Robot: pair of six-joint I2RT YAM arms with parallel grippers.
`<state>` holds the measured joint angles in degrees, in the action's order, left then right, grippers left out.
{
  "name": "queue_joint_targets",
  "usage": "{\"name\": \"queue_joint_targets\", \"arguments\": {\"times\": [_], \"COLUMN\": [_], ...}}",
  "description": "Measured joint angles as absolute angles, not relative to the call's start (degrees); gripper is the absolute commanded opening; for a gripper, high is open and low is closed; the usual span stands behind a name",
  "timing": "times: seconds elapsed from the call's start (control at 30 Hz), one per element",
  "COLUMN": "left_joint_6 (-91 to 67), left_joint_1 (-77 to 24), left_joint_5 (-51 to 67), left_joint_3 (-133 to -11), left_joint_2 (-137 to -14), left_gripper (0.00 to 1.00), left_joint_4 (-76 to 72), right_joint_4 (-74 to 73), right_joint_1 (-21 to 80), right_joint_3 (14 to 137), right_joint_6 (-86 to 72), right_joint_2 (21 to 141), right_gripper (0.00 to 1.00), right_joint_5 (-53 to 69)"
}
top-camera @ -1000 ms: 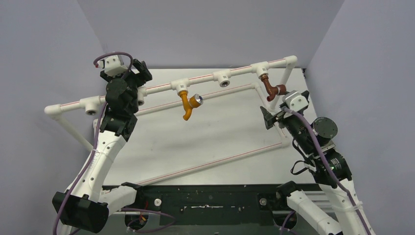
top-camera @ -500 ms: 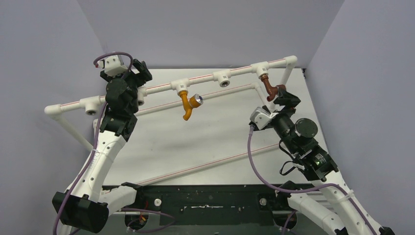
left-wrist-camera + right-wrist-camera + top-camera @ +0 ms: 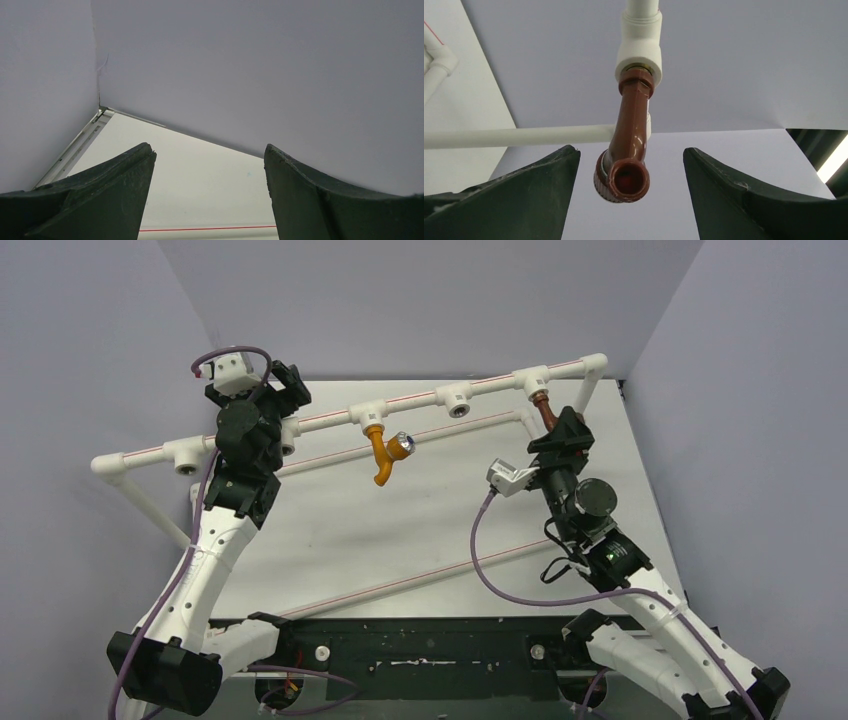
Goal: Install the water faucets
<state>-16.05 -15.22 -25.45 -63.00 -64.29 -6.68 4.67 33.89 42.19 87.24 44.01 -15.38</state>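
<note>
Now the left jaws are gaping empty; the right jaws are standing open around a glossy, bent red-brown faucet (image 3: 631,125).

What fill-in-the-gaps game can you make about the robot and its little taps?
1. The red-brown faucet sits between the jaws of the right gripper, and they are ____.
2. The other faucet, with the shiny knob, is coloured ____.
3. The left gripper holds ____.
4. Both faucets hang from pipe sockets coloured ____.
Missing words: open; orange; nothing; white.
</note>
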Motion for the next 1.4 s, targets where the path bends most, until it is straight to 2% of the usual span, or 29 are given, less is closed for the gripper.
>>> {"name": "queue_joint_targets", "arguments": {"times": [0.23, 0.3, 0.37, 0.67, 1.4], "left_joint_6": [-16.1, -16.1, -16.1, -16.1, -16.2], "left_joint_1": [-15.2, -15.2, -15.2, -15.2, -14.9], "left_joint_5": [-25.3, -25.3, -25.1, -25.1, -25.1], "left_joint_3": [-63.0, -63.0, -63.0, -63.0, -63.0], "left_joint_2": [-64.3, -64.4, -64.4, -64.4, -64.4], "left_gripper": [0.78, 0.78, 0.78, 0.78, 0.77], "left_joint_4": [-6.7, -6.7, -6.7, -6.7, -6.7], "right_joint_4": [8.9, 9.0, 8.4, 9.4, 0.2], "right_joint_1": [34.6, 34.6, 34.6, 35.2, 35.6], "right_joint_3": [42.2, 42.2, 42.2, 42.4, 50.4], "right_joint_6": [89.4, 88.9, 87.8, 72.5, -3.1], "right_joint_2": [45.7, 45.8, 46.0, 46.1, 47.1], "right_gripper": [0.41, 0.23, 0.00, 0.00, 0.00], "right_joint_5": [-18.2, -18.8, -19.5, -20.7, -27.7]}}
